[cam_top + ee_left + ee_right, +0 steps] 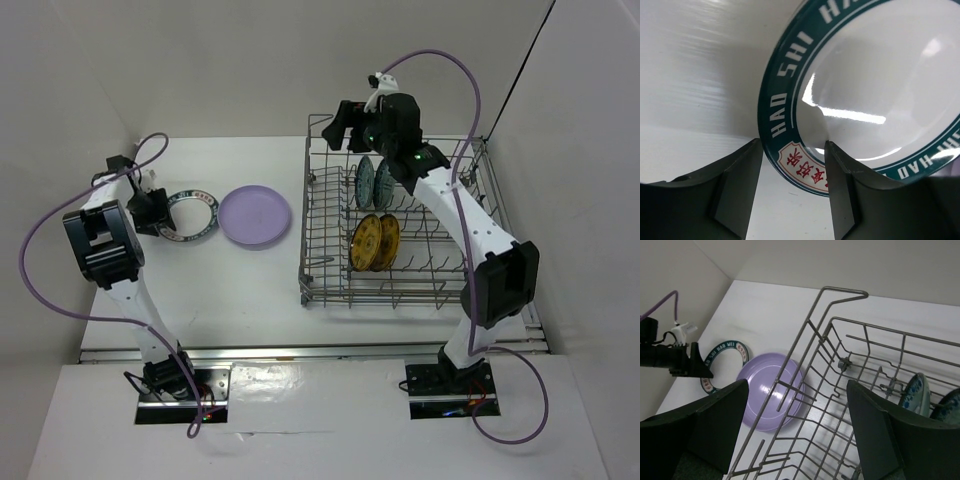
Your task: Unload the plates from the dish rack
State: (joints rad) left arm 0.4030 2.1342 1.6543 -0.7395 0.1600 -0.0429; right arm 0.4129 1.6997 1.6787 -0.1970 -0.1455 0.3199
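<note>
While the left claw (792, 150) stands parted and grips nothing, the rim of the teal-rimmed white plate (865, 80) lies between its fingers, flat on the table (700, 65). The right claw (796, 387) gapes wide and empty above a corner of the dish rack (845, 290). Teal plates (375, 182) and yellow plates (375, 242) stand upright in the rack.

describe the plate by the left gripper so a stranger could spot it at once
On the table, left of the dish rack, two plates lie flat. The white plate farther left, at the open left gripper, has a dark green lettered rim; its neighbour is a plain lavender plate.
</note>
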